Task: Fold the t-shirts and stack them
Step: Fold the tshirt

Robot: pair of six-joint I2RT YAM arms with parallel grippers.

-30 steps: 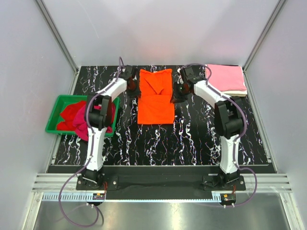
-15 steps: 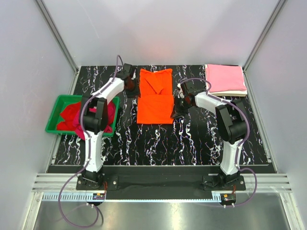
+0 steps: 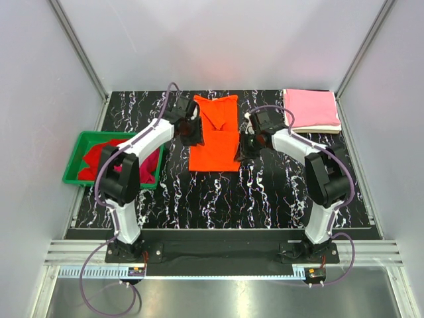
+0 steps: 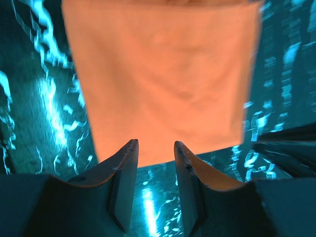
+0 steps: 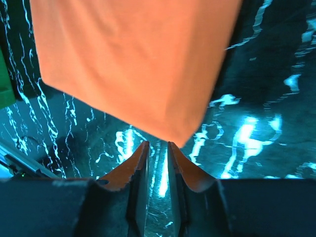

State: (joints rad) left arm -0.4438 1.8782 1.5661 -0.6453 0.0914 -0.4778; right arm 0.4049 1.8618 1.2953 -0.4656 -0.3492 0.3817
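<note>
The bright orange t-shirt [image 3: 214, 136] lies partly folded at the table's middle back; it also shows in the left wrist view [image 4: 163, 74] and the right wrist view [image 5: 133, 64]. My left gripper [image 3: 191, 131] is at the shirt's left edge, and in its wrist view [image 4: 154, 145] it is partly open and empty above the cloth. My right gripper [image 3: 244, 147] is at the shirt's near right corner, and in its wrist view [image 5: 158, 144] it is narrowly open and empty, apart from the cloth. A folded pink t-shirt [image 3: 311, 108] lies on a cream-white one [image 3: 326, 129] at the back right.
A green bin [image 3: 71, 173] at the left holds a red t-shirt [image 3: 98, 158] and a crimson-magenta one [image 3: 149, 162]. The black marbled table [image 3: 225, 199] is bordered by white walls at the back and both sides.
My left gripper moved up and nearer from the middle of the shirt's left edge. My right gripper moved nearer along the right edge to the near right corner.
</note>
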